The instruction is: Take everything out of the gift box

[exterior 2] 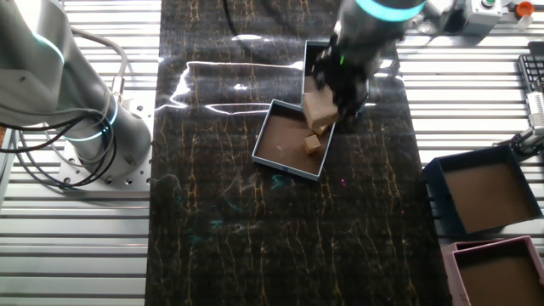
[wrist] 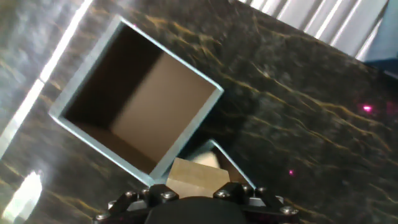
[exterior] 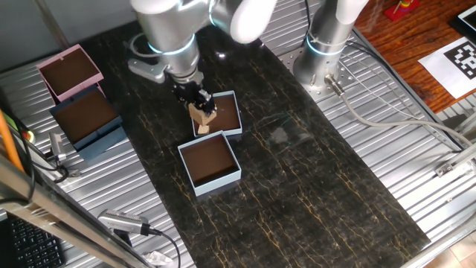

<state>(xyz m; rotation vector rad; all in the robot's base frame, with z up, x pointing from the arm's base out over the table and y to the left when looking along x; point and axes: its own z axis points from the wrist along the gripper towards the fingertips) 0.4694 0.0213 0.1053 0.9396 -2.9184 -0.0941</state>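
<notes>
The gift box (exterior: 219, 181) is pale blue with tall walls. It stands just in front of the matching shallower tray (exterior: 236, 119). No block shows in its brown inside in the hand view (wrist: 168, 99); in the other fixed view (exterior 2: 307, 64) the arm partly hides it. My gripper (exterior: 202, 110) is shut on a tan wooden block (exterior: 201, 115) and holds it just above the tray's edge (exterior 2: 276, 140). The held block also shows in the other fixed view (exterior 2: 321, 109) and the hand view (wrist: 193, 177). A second small block (exterior 2: 313, 144) lies in the tray.
A dark blue box (exterior: 89, 119) and a pink box (exterior: 69, 71) stand at the left edge of the black marbled mat; both show in the other fixed view, dark blue (exterior 2: 480, 191) and pink (exterior 2: 501, 272). The arm's base (exterior: 327, 45) stands on ribbed metal.
</notes>
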